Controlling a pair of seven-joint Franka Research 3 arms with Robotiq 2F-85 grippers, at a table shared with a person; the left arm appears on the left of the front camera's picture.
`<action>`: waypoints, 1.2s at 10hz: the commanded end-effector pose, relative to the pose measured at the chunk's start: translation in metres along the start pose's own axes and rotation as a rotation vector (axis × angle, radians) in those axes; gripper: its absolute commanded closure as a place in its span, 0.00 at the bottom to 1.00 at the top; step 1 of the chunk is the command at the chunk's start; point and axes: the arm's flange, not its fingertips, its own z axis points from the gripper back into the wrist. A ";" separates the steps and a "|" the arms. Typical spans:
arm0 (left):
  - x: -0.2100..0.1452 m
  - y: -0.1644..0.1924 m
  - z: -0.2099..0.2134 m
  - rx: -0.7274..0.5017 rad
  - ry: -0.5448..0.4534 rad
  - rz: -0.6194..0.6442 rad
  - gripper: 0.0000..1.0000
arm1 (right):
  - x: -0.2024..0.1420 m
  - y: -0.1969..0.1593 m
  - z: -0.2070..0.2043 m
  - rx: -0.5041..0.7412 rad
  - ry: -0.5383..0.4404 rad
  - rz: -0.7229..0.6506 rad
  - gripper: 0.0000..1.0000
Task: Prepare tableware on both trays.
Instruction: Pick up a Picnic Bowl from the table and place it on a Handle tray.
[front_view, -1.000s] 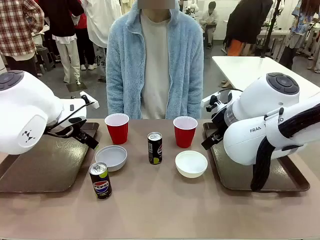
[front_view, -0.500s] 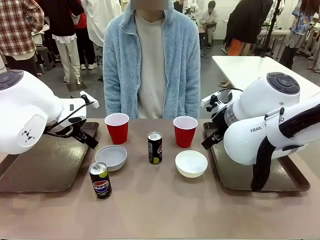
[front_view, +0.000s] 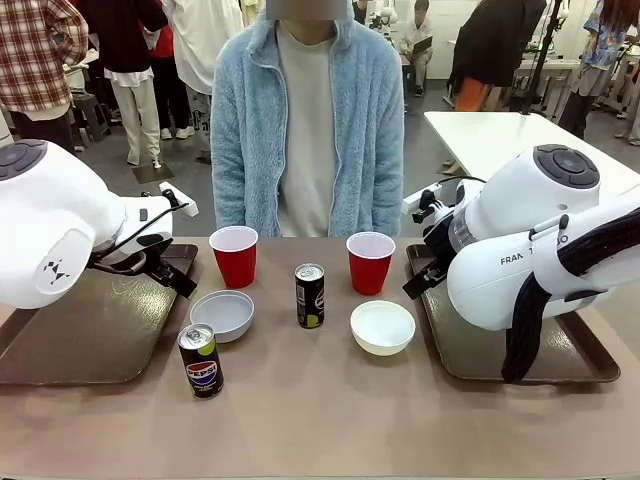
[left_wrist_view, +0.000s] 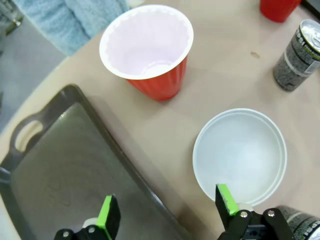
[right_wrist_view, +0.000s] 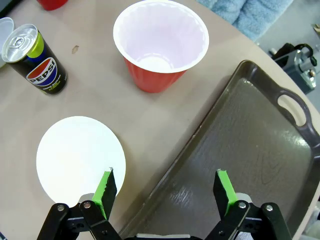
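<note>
On table (front_view: 330, 420), tableware (front_view: 310, 296) unmoved vs. prev. frame.

The left arm (front_view: 50, 235) comes in from the left side, its large white joint close to the camera and its wrist reaching inward and downward. The left tool (left_wrist_view: 167, 205) has its jaws spread wide, the green pads (left_wrist_view: 108, 215) well apart with nothing gripped between them. The right arm (front_view: 520, 250) mirrors this from the right side, wrist bent inward. The right tool (right_wrist_view: 165, 186) is likewise spread wide and holds nothing.
</note>
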 end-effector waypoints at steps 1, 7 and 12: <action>0.000 0.000 0.000 0.000 0.000 0.000 0.00 | 0.000 0.000 0.000 0.000 0.000 0.000 0.00; -0.073 -0.009 0.122 -0.048 0.109 -0.072 0.00 | -0.059 0.022 0.118 0.007 0.184 0.037 0.00; -0.174 -0.012 0.125 -0.134 0.319 0.075 0.00 | -0.190 0.037 0.155 0.071 0.420 -0.112 0.00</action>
